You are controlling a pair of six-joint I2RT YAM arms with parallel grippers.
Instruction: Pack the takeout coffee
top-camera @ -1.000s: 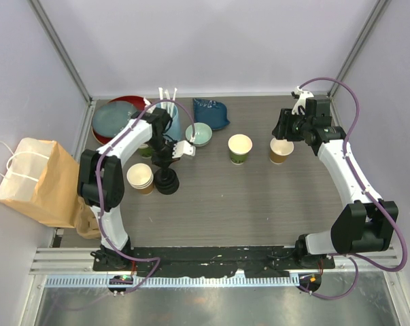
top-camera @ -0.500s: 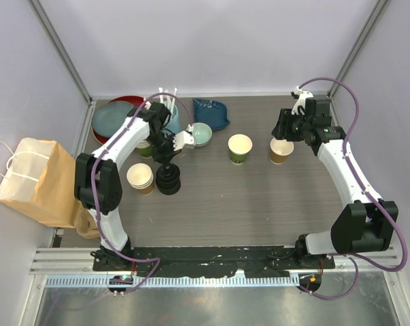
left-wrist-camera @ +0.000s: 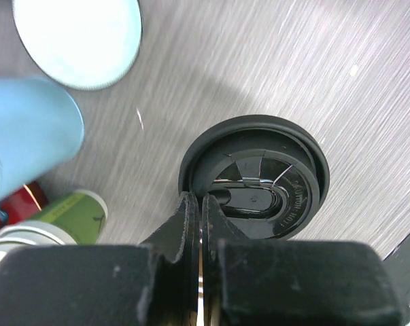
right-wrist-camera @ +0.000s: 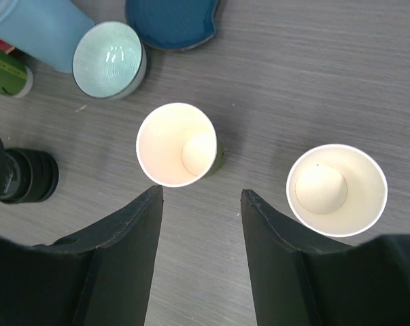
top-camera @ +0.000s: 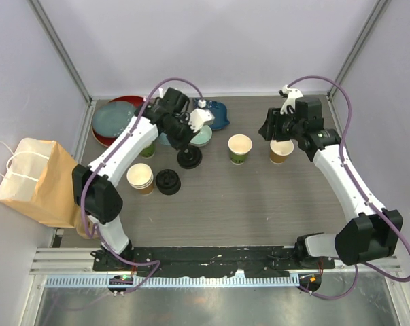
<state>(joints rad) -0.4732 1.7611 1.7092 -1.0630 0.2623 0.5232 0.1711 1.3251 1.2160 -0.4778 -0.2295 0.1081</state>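
Your left tool [left-wrist-camera: 200, 200] is clamped on the rim of a black lid [left-wrist-camera: 259, 183], its two fingers pressed together on the lid's edge. From above, that left tool [top-camera: 185, 151] holds the black lid [top-camera: 189, 160] over the worktop [top-camera: 259, 204], just in front of a pale bowl [top-camera: 203, 136] near the far edge. A stack of lids [top-camera: 168, 182] sits nearer you, beside a cup stack [top-camera: 140, 178].

Your right tool [right-wrist-camera: 201, 193] has its fingers apart and grips nothing. It hovers above the gap between the two open-topped cups. The green cup [right-wrist-camera: 177, 145] stands upright toward the middle of the far edge, and the brown cup [right-wrist-camera: 337, 189] stands upright beside it, nearer the right edge. They are apart from each other. A paper bag [top-camera: 35, 180] stands off the left edge.
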